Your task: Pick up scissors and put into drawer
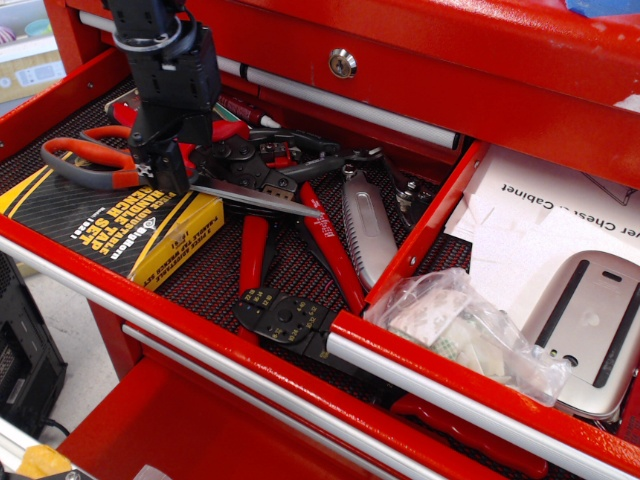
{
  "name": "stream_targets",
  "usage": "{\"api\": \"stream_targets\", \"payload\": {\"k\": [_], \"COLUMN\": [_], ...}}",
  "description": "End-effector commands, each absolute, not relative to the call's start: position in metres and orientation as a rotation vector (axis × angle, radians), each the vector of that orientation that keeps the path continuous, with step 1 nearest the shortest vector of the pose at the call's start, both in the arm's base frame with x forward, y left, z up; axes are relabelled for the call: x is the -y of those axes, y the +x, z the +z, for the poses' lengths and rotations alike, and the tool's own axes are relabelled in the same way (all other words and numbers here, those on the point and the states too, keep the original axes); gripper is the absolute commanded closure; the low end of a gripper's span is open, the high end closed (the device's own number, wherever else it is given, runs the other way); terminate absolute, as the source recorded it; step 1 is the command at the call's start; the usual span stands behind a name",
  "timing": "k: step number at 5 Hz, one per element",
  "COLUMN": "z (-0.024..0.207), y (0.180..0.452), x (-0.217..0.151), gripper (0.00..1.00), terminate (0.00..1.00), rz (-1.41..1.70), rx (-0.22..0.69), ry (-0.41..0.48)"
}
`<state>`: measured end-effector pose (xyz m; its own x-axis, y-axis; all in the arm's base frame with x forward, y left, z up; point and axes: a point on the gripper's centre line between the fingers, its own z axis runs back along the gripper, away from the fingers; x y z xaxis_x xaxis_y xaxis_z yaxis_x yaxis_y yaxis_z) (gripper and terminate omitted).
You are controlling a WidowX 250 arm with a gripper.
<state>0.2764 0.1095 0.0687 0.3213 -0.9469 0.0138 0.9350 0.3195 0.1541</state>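
The scissors [88, 158], with orange-and-grey loop handles and steel blades pointing right, lie on a yellow box in the wide mesh-lined drawer at the left. My gripper [162, 168] is low over them, just right of the handles by the pivot. Its black fingers [178, 170] stand apart on either side of the scissors' neck, and the scissors still lie flat. The narrower red drawer [428, 228] stands open at the right, with white printed paper [530, 215] inside and a silver bar handle [450, 392] at the front.
A yellow-and-black box [110, 228] lies under the scissors. Red-handled pliers and crimpers [325, 245] and a grey folding saw [368, 228] are piled right of them. A clear plastic bag [460, 325] and a silver device [592, 320] lie in the narrower drawer. A closed drawer with a lock [343, 63] is above.
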Motion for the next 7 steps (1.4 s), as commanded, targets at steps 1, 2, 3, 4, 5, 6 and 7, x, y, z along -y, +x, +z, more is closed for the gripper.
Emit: {"api": "stream_targets", "payload": {"k": [1,2,3,4,5,6,7], "z": [0.059,0.051,0.049,0.048,0.056,0.087,0.123], "y": [0.265,0.263,0.259,0.254,0.250,0.249,0.246], "x": [-0.105,-0.105,-0.101,-0.094,-0.088,-0.080,-0.063], "gripper": [0.00,0.00,1.00,1.00,1.00,1.00,1.00], "terminate": [0.00,0.00,0.00,0.00,0.00,0.00,0.00], "rz": [-1.213,-1.193,-1.162,-1.140,-1.123,-1.080,-0.984], "rx": [0.135,0.144,0.137,0.134,0.121,0.101,0.079], "ry": [0.127,0.103,0.086,0.066,0.065,0.055,0.088]}}
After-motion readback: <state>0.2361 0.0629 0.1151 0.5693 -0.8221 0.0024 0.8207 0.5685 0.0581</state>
